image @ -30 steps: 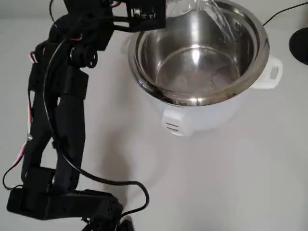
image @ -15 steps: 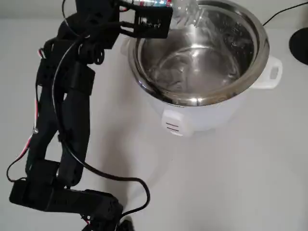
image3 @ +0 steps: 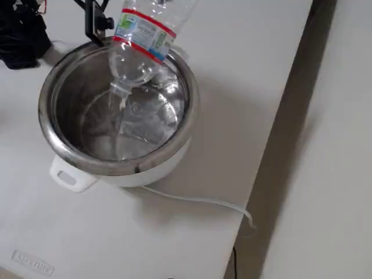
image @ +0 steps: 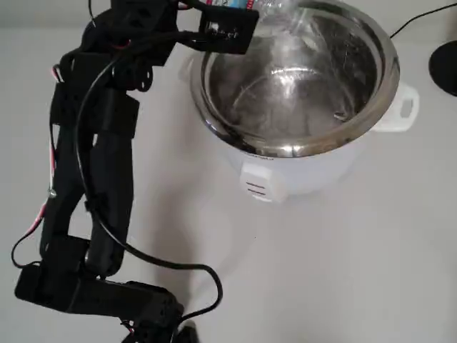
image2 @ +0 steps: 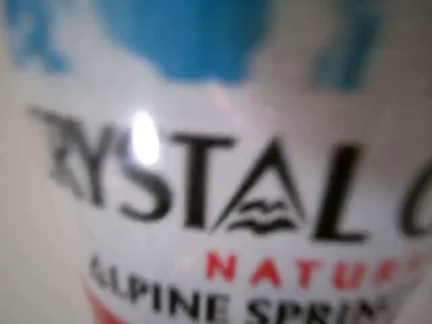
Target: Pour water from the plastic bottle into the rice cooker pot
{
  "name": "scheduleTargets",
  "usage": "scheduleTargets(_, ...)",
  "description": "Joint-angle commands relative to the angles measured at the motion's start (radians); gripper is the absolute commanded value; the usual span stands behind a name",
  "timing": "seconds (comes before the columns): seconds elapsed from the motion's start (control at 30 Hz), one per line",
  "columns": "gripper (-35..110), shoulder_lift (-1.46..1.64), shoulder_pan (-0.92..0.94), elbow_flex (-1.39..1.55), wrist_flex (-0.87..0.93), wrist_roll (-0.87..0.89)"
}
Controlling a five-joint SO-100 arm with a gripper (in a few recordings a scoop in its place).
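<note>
1. Overhead view: the black arm (image: 93,164) holds the bottle (image: 275,8) tipped over the pot (image: 296,146). The tool (image: 223,25) grips the bottle.
2. Wrist view: the bottle label (image2: 216,196) is very close.
3. Fixed view: water falls from the bottle neck (image3: 123,87) into the pot (image3: 49,133). It is best to keep the neck over the middle and tip slowly.

Below the gripper (image: 235,11) the tilted plastic bottle (image3: 142,43) and the rice cooker pot (image3: 64,145) rim crowd the space, while the white table (image: 343,264) lies bare beyond the pot, well away.
</note>
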Motion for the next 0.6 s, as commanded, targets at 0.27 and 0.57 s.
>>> scheduleTargets(0.27,9,-0.006,0.029,-0.124,0.025,0.104)
scheduleTargets(0.57,9,-0.048,0.051,-0.210,0.080,0.186)
